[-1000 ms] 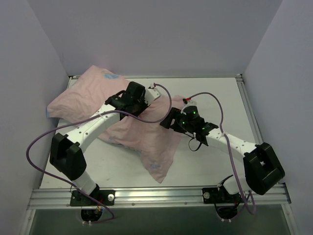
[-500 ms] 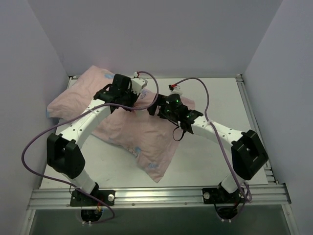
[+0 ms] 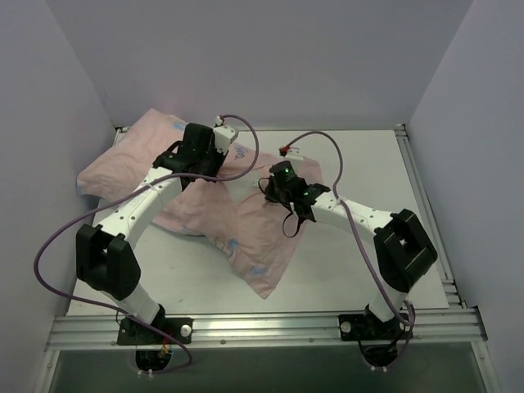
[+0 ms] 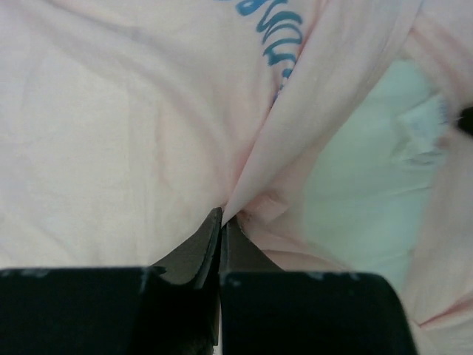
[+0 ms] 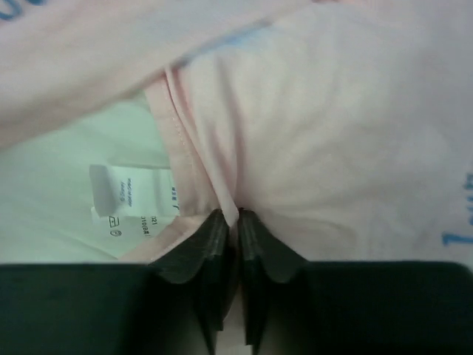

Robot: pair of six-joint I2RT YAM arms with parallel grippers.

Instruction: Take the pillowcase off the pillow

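Note:
The pillowcase (image 3: 246,233) lies pink side up, slanting from the back left corner toward the table's middle, with the pillow inside it. In the left wrist view my left gripper (image 4: 223,216) is shut on a raised pink fold of the pillowcase (image 4: 111,126), beside an opening where the white pillow (image 4: 355,185) shows. My right gripper (image 5: 236,216) is shut on the pillowcase's stitched hem (image 5: 194,159); the pillow (image 5: 66,170) with its care label (image 5: 127,194) shows to the left. From above, the left gripper (image 3: 214,168) and right gripper (image 3: 270,190) sit close together over the cloth's middle.
Grey walls close the table (image 3: 368,155) on three sides. A metal rail (image 3: 262,327) runs along the near edge by the arm bases. Purple cables (image 3: 246,135) arc above both wrists. Bare tabletop lies to the right and at the front left.
Both arms have moved back and leftward over the cloth. The right gripper, open before, has shut on the pillowcase hem. The cloth's near corner has shifted slightly left.

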